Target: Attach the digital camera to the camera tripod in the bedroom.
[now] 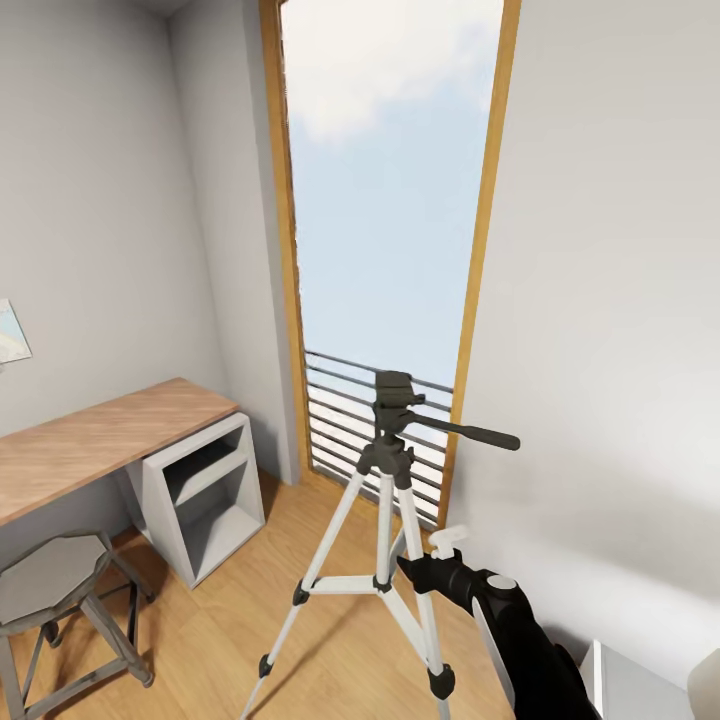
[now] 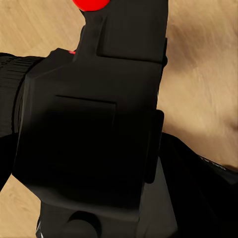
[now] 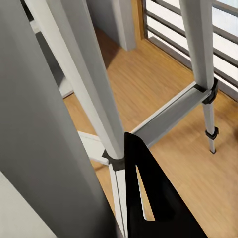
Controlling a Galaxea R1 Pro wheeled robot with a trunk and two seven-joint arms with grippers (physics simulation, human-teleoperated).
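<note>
Floor: light wood planks point(image 1: 340, 640), running up to a tall wood-framed window point(image 1: 390, 200) with horizontal rails across its lower part.
Walls: pale grey, meeting at the window (sky and cloud beyond).
Desk: wooden top point(image 1: 100, 440) on a grey open-shelved base, at about nine o'clock from the tripod.
Stool: grey octagonal seat point(image 1: 50, 575) on metal legs, at eight o'clock.
Camera tripod point(image 1: 385, 540): upright in front of the window, silver-white legs spread, black head on top, pan handle pointing toward three o'clock.
Right arm point(image 1: 500, 610): reaches in from five o'clock, beside a tripod leg.
Right gripper point(image 3: 148, 198): one dark finger shows close by the tripod's leg hub; jaw state I cannot tell.
Digital camera point(image 2: 94, 124): black body with a red dot at its edge, close up in the left wrist view over the plank floor.
Left gripper: seemingly holding it, but I cannot tell for sure.
</note>
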